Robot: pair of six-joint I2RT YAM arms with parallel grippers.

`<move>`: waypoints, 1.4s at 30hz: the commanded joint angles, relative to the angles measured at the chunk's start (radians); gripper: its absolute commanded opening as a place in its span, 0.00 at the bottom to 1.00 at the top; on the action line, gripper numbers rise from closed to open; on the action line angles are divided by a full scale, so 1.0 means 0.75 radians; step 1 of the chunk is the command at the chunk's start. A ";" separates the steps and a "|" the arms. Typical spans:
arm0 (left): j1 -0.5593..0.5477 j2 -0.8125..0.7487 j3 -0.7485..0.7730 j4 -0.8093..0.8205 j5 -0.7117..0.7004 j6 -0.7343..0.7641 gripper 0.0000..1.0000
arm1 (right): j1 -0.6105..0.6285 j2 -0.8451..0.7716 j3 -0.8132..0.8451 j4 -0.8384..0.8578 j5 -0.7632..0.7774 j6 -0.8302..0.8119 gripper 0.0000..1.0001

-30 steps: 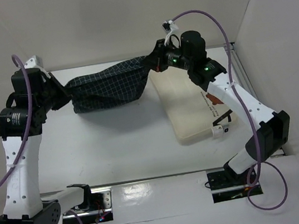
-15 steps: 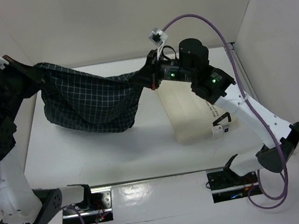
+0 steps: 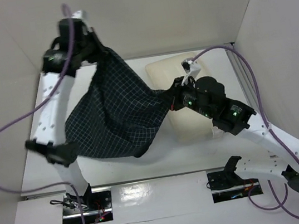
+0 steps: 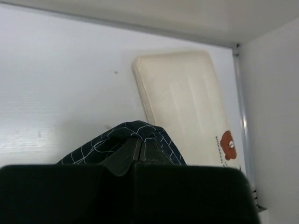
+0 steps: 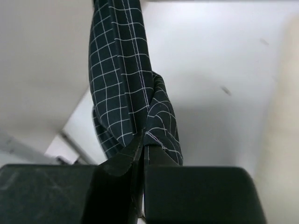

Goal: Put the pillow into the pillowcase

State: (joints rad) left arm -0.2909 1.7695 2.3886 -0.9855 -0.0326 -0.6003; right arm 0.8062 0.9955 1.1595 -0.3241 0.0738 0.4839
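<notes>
**While both my grippers hold up the case, the pillow lies outside it**

As I look from my bases outward, my right gripper [image 3: 171, 102] comes first, high over the middle of the table [image 3: 119, 170]. Its jaws are pressed together on a bunched fold of the pillowcase [image 3: 116, 114], which rises straight from between them in the wrist view. From there the case spreads to the left as a wide, sagging sheet; whether its lower edge touches the table I cannot tell. Farther and slightly higher, my left gripper [image 3: 95, 48] is clamped on another edge of the same cloth, so the top edge of the case slants from high at the far left down to the centre.

The pillow [image 3: 168, 67] lies flat along the right side of the table, beside the case and fully outside it. Its long axis goes from near to far, a little slanted; the far end is plain, and the bear print [image 4: 229, 140] sits toward the other end.

I judge that the step in hand is spreading the case to find its mouth, which I cannot see. The next move needs the mouth open and facing one short end of the pillow, with the case's length in line with the pillow's.
</notes>
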 commanded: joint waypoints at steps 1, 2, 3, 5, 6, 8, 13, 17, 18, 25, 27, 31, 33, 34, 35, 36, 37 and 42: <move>-0.029 0.256 0.128 0.308 -0.251 0.064 0.00 | -0.054 -0.061 -0.193 -0.360 0.261 0.162 0.00; -0.042 0.382 0.151 0.308 -0.239 0.064 0.00 | -0.073 -0.061 -0.226 -0.337 0.278 0.185 0.00; -0.042 0.430 0.163 0.320 -0.194 0.064 0.00 | -0.091 -0.075 -0.255 -0.321 0.290 0.201 0.00; -0.054 0.502 0.163 0.320 -0.143 0.076 0.05 | -0.156 -0.076 -0.311 -0.308 0.323 0.238 0.00; -0.054 0.534 0.163 0.320 -0.070 0.076 0.16 | -0.183 -0.055 -0.311 -0.308 0.323 0.238 0.01; -0.068 0.523 0.112 0.302 -0.047 0.117 0.54 | -0.265 -0.012 -0.311 -0.329 0.288 0.238 0.29; -0.081 0.325 -0.025 0.194 -0.167 0.183 1.00 | -0.392 0.031 -0.268 -0.357 0.202 0.118 0.82; -0.081 0.057 -0.485 0.071 -0.306 0.101 0.92 | -0.437 0.061 -0.237 -0.357 0.188 0.040 0.91; -0.081 -0.065 -0.598 0.058 -0.306 0.036 0.88 | -0.437 0.074 -0.225 -0.357 0.188 0.008 0.94; -0.107 -0.500 -1.529 0.017 -0.309 -0.379 0.93 | -0.461 0.145 -0.212 -0.439 0.245 -0.078 0.99; -0.125 -0.633 -1.752 0.017 -0.247 -0.482 0.94 | -0.461 0.174 -0.212 -0.453 0.278 -0.107 0.99; -0.138 -0.796 -2.061 0.189 -0.114 -0.631 0.99 | -0.461 0.310 -0.135 -0.454 0.235 -0.215 0.99; -0.138 -0.797 -2.141 0.303 -0.051 -0.605 0.99 | -0.474 0.378 -0.104 -0.470 0.206 -0.230 0.99; -0.150 -0.766 -2.186 0.387 -0.022 -0.587 0.99 | -0.474 0.407 -0.104 -0.470 0.166 -0.250 0.99; -0.150 -0.732 -2.187 0.388 -0.022 -0.605 0.99 | -0.474 0.448 -0.088 -0.470 0.147 -0.265 0.99; -0.150 -0.695 -2.187 0.388 -0.042 -0.605 0.99 | -0.474 0.448 -0.088 -0.423 0.133 -0.265 0.99; -0.150 -0.658 -2.173 0.388 -0.085 -0.605 0.98 | -0.474 0.462 -0.106 -0.399 0.106 -0.265 0.99; -0.136 -0.423 -2.142 0.414 -0.132 -0.621 0.83 | -0.506 0.530 -0.122 -0.337 0.059 -0.265 0.80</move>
State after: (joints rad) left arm -0.3996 1.3918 0.7589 -0.7216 -0.1101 -1.0428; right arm 0.4412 1.3746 1.0481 -0.6323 0.1577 0.3023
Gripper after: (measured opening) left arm 0.849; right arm 0.860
